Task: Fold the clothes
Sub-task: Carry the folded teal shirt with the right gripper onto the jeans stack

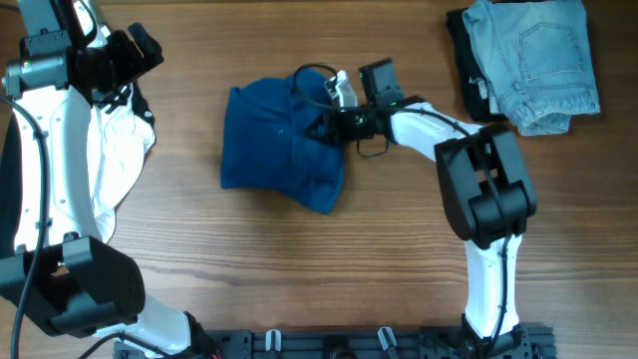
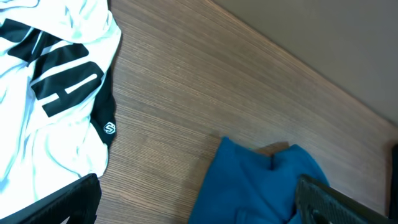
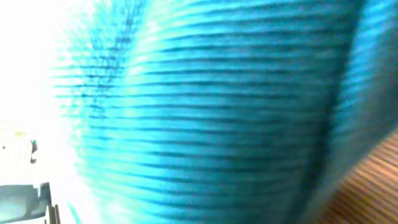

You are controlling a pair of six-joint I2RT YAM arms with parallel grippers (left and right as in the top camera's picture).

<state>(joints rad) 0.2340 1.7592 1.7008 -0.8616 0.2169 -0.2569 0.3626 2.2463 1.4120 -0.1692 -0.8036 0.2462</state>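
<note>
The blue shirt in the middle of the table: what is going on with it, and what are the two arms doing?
The right pincer is at the right edge of the bunched blue shirt. Its camera sees mostly blue fabric, so a grip cannot be confirmed. The left pincer is open and holds nothing, near the white striped top on the table's left side. The jeans lie on a black garment in the far right corner.

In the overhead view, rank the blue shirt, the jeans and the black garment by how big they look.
1. blue shirt and jeans: too alike to rank; the jeans run off the frame.
2. black garment: only a sliver shows beside the jeans.
</note>
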